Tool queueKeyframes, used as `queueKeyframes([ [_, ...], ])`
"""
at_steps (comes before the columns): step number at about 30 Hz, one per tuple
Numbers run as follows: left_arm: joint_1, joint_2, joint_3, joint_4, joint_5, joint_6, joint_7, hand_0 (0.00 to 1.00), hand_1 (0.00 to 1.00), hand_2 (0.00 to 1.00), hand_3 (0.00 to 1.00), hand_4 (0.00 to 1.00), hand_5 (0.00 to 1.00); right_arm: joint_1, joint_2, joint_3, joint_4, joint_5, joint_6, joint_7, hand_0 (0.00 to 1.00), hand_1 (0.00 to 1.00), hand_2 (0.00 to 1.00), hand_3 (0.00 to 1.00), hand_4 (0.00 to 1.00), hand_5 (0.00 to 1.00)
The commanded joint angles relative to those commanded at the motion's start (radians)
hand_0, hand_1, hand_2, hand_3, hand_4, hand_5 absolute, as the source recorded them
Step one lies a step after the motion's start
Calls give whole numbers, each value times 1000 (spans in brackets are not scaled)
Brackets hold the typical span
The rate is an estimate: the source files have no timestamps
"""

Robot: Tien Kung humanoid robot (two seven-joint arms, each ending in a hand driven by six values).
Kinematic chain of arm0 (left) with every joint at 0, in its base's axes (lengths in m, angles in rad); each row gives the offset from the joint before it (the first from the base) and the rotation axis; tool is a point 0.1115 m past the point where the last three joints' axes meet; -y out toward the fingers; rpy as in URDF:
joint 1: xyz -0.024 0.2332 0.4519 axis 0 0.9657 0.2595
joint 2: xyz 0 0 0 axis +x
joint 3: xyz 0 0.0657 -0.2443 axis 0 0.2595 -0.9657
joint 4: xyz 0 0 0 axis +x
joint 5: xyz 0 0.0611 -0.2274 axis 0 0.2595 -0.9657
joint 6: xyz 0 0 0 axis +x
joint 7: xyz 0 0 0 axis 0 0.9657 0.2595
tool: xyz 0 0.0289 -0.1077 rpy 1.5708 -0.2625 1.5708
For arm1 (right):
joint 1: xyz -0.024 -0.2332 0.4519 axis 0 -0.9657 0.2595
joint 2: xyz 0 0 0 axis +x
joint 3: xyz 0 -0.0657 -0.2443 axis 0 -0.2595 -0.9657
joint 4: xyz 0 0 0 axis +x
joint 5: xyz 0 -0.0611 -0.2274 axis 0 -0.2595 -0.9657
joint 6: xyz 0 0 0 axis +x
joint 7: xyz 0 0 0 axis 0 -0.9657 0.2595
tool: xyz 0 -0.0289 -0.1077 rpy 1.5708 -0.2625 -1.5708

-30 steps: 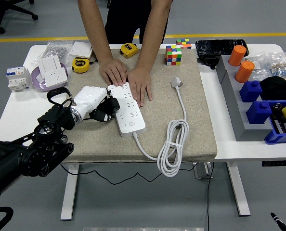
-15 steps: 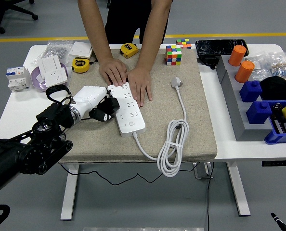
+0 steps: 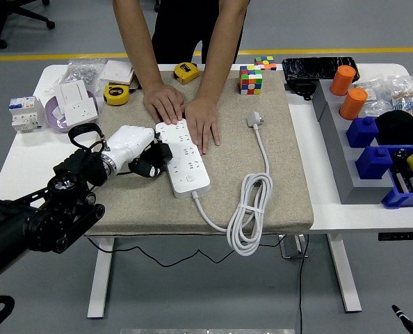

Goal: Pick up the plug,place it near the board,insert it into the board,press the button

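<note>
- Nearest, at about 8 o'clock, the black left arm reaches in; its white left hand (image 3: 133, 147) lies on the mat, fingers curled round a dark plug (image 3: 153, 161) pressed against the left edge of the white board (image 3: 185, 156) (whether the prongs are seated, I cannot tell).
- Risk: if the prongs miss the slots, pushing could skid the board sideways; a person's two hands (image 3: 185, 115) at 12 o'clock pin its far end, which should limit that.
- Risk: the curled fingers sit close to the person's hands, so a lunge might bump them.
- The board's own cable (image 3: 249, 209) coils toward 5 o'clock, clear of the work.
- The surface is a beige mat (image 3: 262, 90) on a white table (image 3: 304, 139); beyond is grey floor with a yellow line (image 3: 67, 56).
</note>
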Motion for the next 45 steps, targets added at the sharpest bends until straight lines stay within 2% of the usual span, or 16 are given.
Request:
queueKeyframes([
  [20,-8,4,6,1,5,-8,0,352,321,320,397,596,136,1,-1,-1,0,1,-4,3,899,881,832,852,998,998],
  [21,-7,4,5,1,6,-8,0,364,410,412,467,615,129,0,-1,-1,0,0,-4,3,899,882,832,853,998,998],
  [26,-6,3,6,2,6,-8,-1,364,410,412,467,615,129,-3,-1,1,0,-2,-3,2,899,882,832,853,998,998],
  [27,-6,3,7,2,6,-8,-1,378,474,479,519,665,130,-3,-1,1,0,-3,-3,2,899,882,832,852,998,998],
  [32,-6,4,10,3,4,-10,-1,378,474,479,519,665,130,-4,-1,0,0,-2,-2,2,899,882,832,852,998,998],
  [33,-6,4,10,3,3,-10,-1,424,605,595,591,728,150,-4,-1,-1,0,-2,-2,2,897,882,831,852,998,998],
  [38,-5,4,12,4,2,-11,-1,424,605,595,591,728,150,-4,0,-3,0,1,-1,3,897,882,831,852,998,998],
  [39,-6,4,12,4,2,-11,-1,444,657,649,632,759,161,-4,0,-4,0,1,-1,3,897,881,831,852,998,998],
  [44,-8,4,11,4,3,-11,0,444,657,649,632,759,161,-3,-1,-4,0,3,-1,4,897,881,831,852,998,998],
  [45,-9,4,11,4,3,-11,0,475,701,724,695,753,156,-3,-1,-3,0,2,0,4,897,879,831,853,998,998],
])
